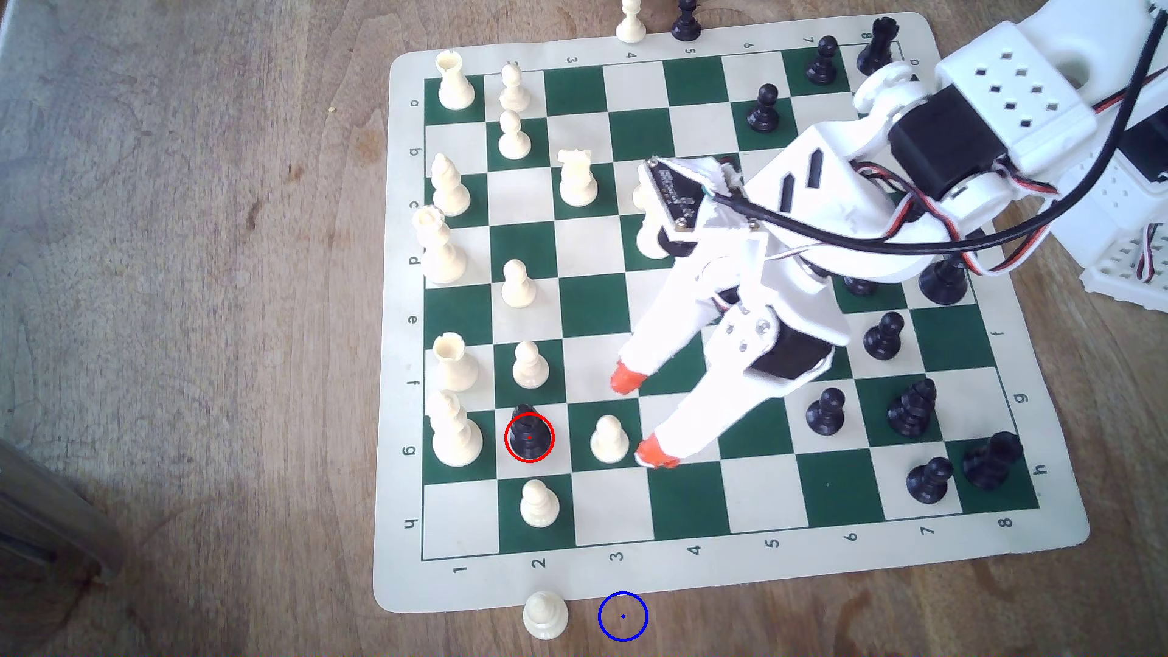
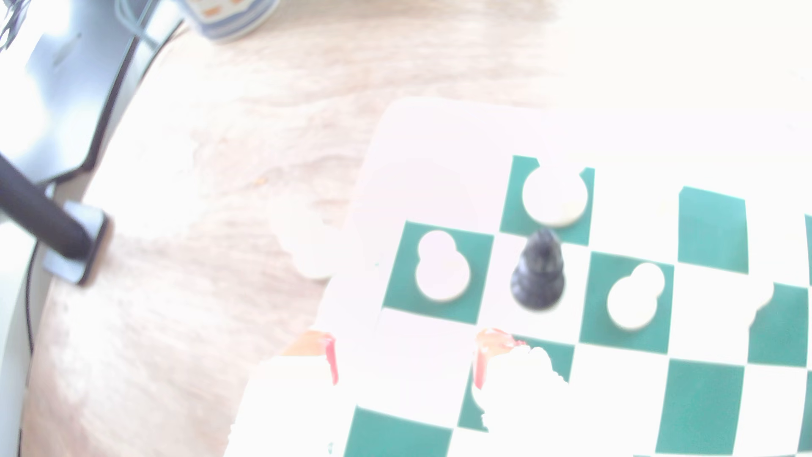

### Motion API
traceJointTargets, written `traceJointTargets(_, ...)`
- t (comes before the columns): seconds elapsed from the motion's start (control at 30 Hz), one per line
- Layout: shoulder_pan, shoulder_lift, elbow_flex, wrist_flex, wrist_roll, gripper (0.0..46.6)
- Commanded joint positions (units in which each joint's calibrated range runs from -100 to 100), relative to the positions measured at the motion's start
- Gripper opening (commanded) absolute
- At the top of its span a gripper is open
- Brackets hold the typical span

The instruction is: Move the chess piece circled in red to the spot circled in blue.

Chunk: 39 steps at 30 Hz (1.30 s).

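Ext cam overhead, wrist cam low (blurry), both see chessboard [image 1: 727,303] corner.

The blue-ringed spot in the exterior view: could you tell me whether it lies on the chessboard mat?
No, the spot is on bare wood just off the mat's near edge, beside a cream pawn.

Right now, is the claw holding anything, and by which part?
Nothing is held. The claw is open above the board, its orange tips apart, short of the circled black chess piece.
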Motion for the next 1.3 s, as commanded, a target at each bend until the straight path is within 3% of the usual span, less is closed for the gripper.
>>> traceJointTargets(0.0, 1.22, 3.82, -4.49, -7.91, 0.1, 17.3)
traceJointTargets(0.43, 4.27, 15.79, -10.02, -14.87, 0.29, 17.6)
traceJointTargets(1.27, 5.91, 24.19, -15.46, -22.0, 0.34, 16.7)
